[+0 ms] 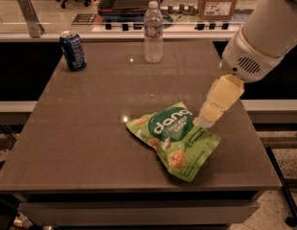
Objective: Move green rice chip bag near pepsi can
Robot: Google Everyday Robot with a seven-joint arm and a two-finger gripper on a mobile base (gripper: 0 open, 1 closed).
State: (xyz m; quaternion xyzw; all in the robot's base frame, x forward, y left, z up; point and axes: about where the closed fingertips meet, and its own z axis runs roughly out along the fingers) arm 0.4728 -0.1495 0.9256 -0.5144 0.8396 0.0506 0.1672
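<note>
The green rice chip bag (175,137) lies flat on the brown table (86,128), right of centre and near the front edge. The pepsi can (73,51) stands upright at the table's far left corner, well away from the bag. My gripper (205,121) comes in from the upper right on a white arm, its cream tip above the bag's upper right edge. I cannot tell whether it touches the bag.
A clear plastic water bottle (153,32) stands upright at the far middle of the table. Behind the table runs a counter with a cardboard box (217,3) and a metal post (28,14). The table's right edge lies under my arm.
</note>
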